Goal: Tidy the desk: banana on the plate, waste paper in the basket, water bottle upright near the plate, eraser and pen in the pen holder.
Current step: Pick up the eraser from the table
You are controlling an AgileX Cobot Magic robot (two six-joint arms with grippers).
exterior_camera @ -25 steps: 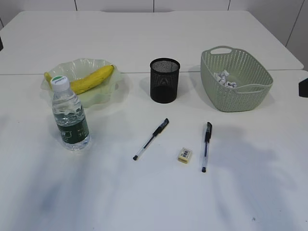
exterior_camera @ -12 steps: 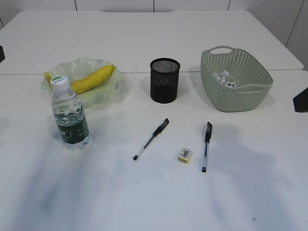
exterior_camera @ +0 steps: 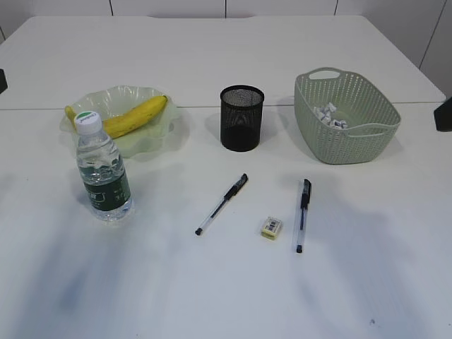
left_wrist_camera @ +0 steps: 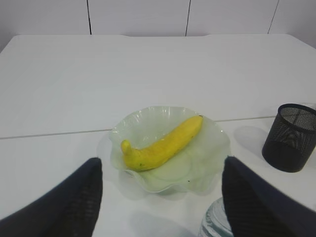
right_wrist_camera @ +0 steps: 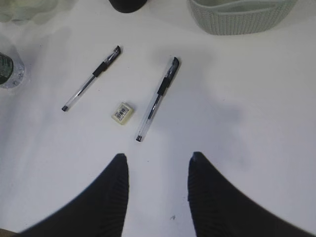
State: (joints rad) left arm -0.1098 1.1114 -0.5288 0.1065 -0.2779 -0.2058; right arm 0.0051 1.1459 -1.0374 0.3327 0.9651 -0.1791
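- Banana (exterior_camera: 134, 116): one. Lies in the plate (exterior_camera: 152, 138) at upper left of the exterior view; long axis runs diagonally, one end toward upper right, the other toward lower left behind the bottle cap.
- Plate: one, pale green, ruffled rim.
- Water bottle (exterior_camera: 104, 171): one, upright, just in front of the plate, left of frame.
- Pen holder (exterior_camera: 241, 118): one, black mesh, upper centre, upright.
- Basket (exterior_camera: 346, 116): one, upper right; crumpled waste paper (exterior_camera: 329, 115) inside.
- Pens: two, flat on the table (exterior_camera: 226, 282). Left pen (exterior_camera: 222, 204) slants, cap end upper right; right pen (exterior_camera: 302, 215) runs near vertical in frame, cap end up.
- Eraser (exterior_camera: 271, 227): one, between the pens' lower ends, touching neither.
- Left gripper (left_wrist_camera: 160, 197): jaws spread wide, grasping nothing, off to the left of the plate and bottle.
- Right gripper (right_wrist_camera: 158, 170): jaws parted, empty, off to the right of the basket and pens.
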